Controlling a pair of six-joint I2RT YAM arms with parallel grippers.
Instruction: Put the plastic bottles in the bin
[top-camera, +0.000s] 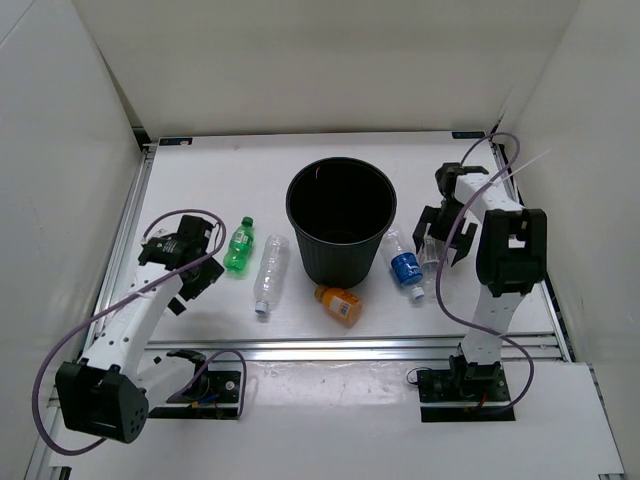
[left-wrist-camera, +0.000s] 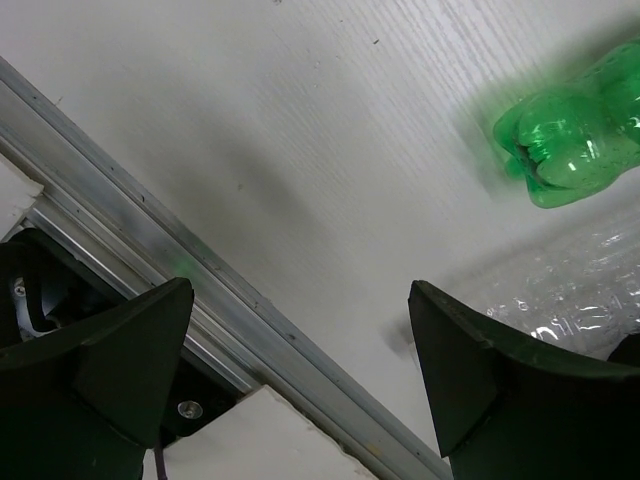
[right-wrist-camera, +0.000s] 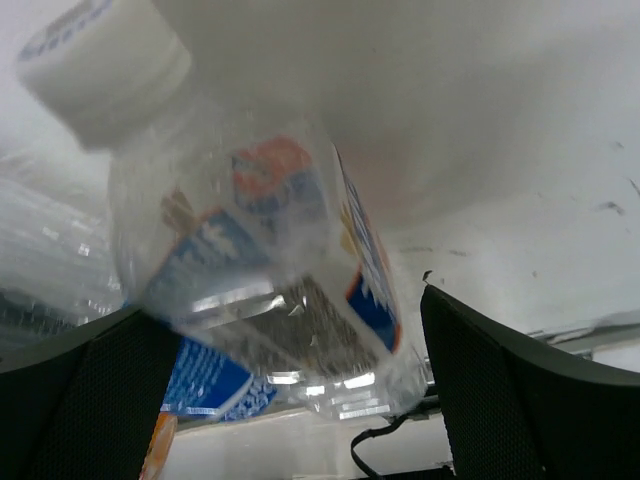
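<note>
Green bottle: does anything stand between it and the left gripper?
Nothing visible does. The left gripper is open, and only bare table lies between it and the green bottle. The long clear bottle lies to one side of that path.

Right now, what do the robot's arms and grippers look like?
The left arm and right arm have white links, black joint housings and a looping purple cable each. The left gripper and right gripper have broad black wedge-shaped fingers.
</note>
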